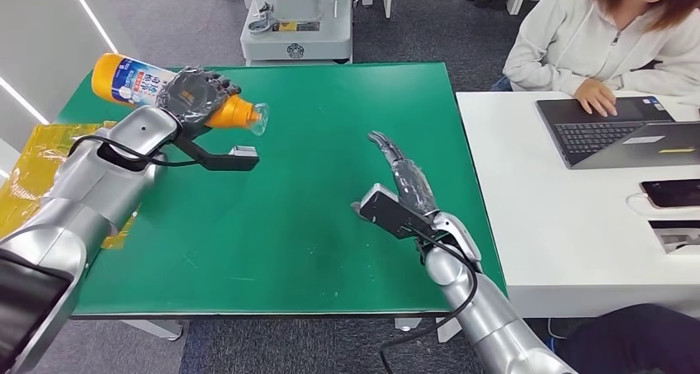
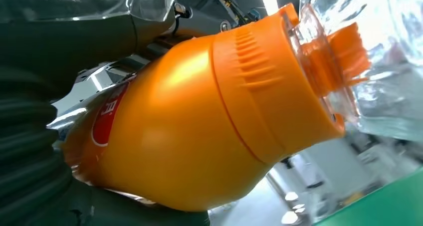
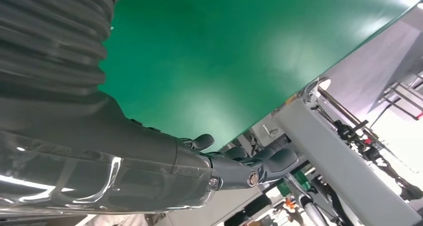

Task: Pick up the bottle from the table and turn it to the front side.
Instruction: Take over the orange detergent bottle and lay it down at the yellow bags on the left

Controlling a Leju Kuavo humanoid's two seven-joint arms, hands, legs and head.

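My left hand [image 1: 196, 93] grips an orange bottle [image 1: 132, 80] with a white and blue label and a clear cap [image 1: 259, 117]. It holds the bottle lying sideways in the air above the far left of the green table [image 1: 314, 184], cap pointing right. Up close in the left wrist view the bottle [image 2: 199, 126] shows its orange shoulder, a red label patch and the clear cap [image 2: 379, 61]. My right hand [image 1: 404, 176] hovers over the right middle of the table, fingers stretched out and apart, holding nothing. From the right wrist camera, the same hand [image 3: 149, 171] appears above the green tabletop [image 3: 224, 51].
A person in a light hoodie [image 1: 603, 44] works at a laptop [image 1: 615, 130] on the white desk [image 1: 561, 250] adjoining the table's right edge. A phone [image 1: 673, 193] lies on that desk. Yellow wrapping [image 1: 33, 168] sits at the table's left edge. A grey machine base [image 1: 293, 27] stands beyond the far edge.
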